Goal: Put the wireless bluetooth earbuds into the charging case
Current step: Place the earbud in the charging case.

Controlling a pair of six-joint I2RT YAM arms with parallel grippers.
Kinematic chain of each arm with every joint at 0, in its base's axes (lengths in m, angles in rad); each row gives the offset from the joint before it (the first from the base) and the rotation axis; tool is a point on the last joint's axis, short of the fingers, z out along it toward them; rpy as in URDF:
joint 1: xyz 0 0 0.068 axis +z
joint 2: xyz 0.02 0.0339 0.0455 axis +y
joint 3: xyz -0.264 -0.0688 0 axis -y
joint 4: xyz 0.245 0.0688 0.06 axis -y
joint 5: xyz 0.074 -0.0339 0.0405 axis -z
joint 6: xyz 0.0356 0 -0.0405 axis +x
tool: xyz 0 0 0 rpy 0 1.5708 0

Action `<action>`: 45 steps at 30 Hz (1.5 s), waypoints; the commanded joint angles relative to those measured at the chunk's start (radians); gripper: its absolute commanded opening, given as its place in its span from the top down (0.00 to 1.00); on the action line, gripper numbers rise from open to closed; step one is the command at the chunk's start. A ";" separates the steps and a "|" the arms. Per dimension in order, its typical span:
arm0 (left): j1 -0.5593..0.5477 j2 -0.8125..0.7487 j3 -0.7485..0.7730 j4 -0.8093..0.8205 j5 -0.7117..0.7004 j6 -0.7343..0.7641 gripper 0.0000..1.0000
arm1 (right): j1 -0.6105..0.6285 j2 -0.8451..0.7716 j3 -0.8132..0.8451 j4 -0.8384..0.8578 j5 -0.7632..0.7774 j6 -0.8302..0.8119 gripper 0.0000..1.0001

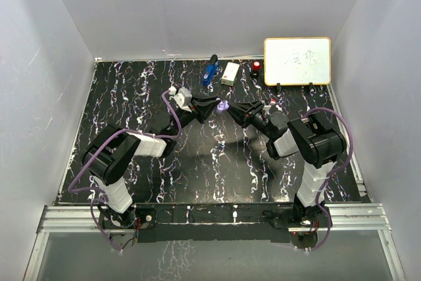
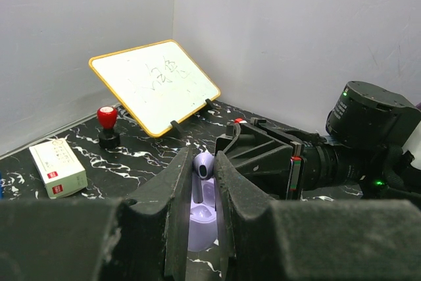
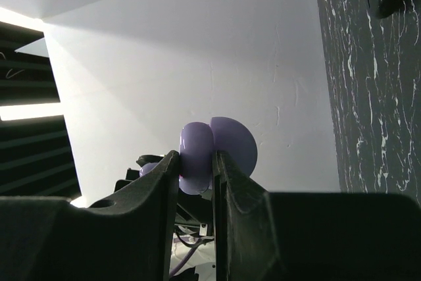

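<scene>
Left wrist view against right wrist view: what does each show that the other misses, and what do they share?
Only the left wrist view clearly shows the pale lilac plastic earbud between the jaws of the left gripper, plus the orange-framed whiteboard, red-topped black stamp and small white cardboard box. Only the right wrist view shows close up the right gripper with its jaws pinching the pale lilac round plastic charging case, its domed lid open behind them. Both share the right gripper holding that case, the black marbled table and the white walls.

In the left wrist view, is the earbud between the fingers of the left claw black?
No, the earbud held in the left claw is pale lilac, not black.
</scene>
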 commanded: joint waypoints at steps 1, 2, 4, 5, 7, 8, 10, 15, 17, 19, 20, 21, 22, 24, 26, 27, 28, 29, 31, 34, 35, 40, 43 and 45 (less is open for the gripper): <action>0.007 0.005 0.033 0.204 0.036 0.009 1.00 | 0.008 -0.013 0.001 0.105 0.032 0.014 1.00; 0.006 0.005 0.035 0.204 0.039 0.010 1.00 | 0.010 -0.013 0.002 0.108 0.033 0.017 1.00; 0.006 0.007 0.038 0.203 0.043 0.014 1.00 | 0.011 -0.010 0.003 0.113 0.035 0.021 1.00; 0.006 0.009 0.038 0.204 0.045 0.017 1.00 | 0.011 -0.009 0.004 0.115 0.036 0.024 1.00; 0.005 0.014 0.040 0.204 0.047 0.020 1.00 | 0.014 -0.008 0.005 0.117 0.037 0.026 1.00; 0.005 0.017 0.044 0.204 0.049 0.022 1.00 | 0.014 -0.007 0.006 0.119 0.035 0.027 1.00; 0.006 0.022 0.048 0.204 0.051 0.024 1.00 | 0.014 -0.005 0.005 0.128 0.036 0.031 1.00; 0.005 0.033 0.055 0.204 0.053 0.023 1.00 | 0.016 0.007 0.003 0.153 0.038 0.047 1.00; 0.007 0.034 0.057 0.204 0.051 0.025 1.00 | 0.018 0.009 0.001 0.161 0.038 0.051 1.00; 0.006 0.036 0.059 0.204 0.049 0.028 1.00 | 0.016 0.010 0.000 0.164 0.038 0.052 1.00; 0.007 0.036 0.059 0.205 0.049 0.029 1.00 | 0.017 0.012 0.000 0.164 0.037 0.052 1.00; 0.006 0.037 0.060 0.204 0.050 0.030 1.00 | 0.017 0.011 0.000 0.166 0.036 0.053 1.00; 0.005 0.037 0.060 0.204 0.050 0.031 1.00 | 0.016 0.013 -0.001 0.169 0.036 0.054 1.00; 0.007 0.039 0.060 0.204 0.049 0.033 1.00 | 0.017 0.014 0.000 0.169 0.038 0.055 1.00; 0.006 0.041 0.061 0.204 0.051 0.034 1.00 | 0.016 0.015 0.000 0.173 0.040 0.056 1.00; 0.007 0.043 0.061 0.205 0.052 0.034 1.00 | 0.017 0.016 0.000 0.174 0.039 0.056 1.00; 0.006 0.044 0.062 0.205 0.053 0.034 1.00 | 0.016 0.017 0.000 0.175 0.039 0.058 1.00; 0.007 0.045 0.060 0.204 0.052 0.035 1.00 | 0.017 0.018 0.001 0.178 0.039 0.058 1.00; 0.005 0.047 0.058 0.204 0.051 0.036 1.00 | 0.016 0.018 0.002 0.179 0.039 0.062 1.00; 0.006 0.048 0.056 0.204 0.052 0.039 1.00 | 0.016 0.019 0.003 0.182 0.039 0.064 1.00; 0.006 0.049 0.056 0.204 0.052 0.041 1.00 | 0.017 0.020 0.003 0.182 0.039 0.063 1.00; 0.006 0.054 0.054 0.204 0.051 0.044 1.00 | 0.017 0.025 0.006 0.190 0.041 0.067 1.00; 0.007 0.057 0.053 0.204 0.052 0.044 1.00 | 0.018 0.027 0.006 0.195 0.039 0.069 1.00; 0.007 0.062 0.055 0.204 0.052 0.045 1.00 | 0.018 0.026 0.006 0.197 0.040 0.071 1.00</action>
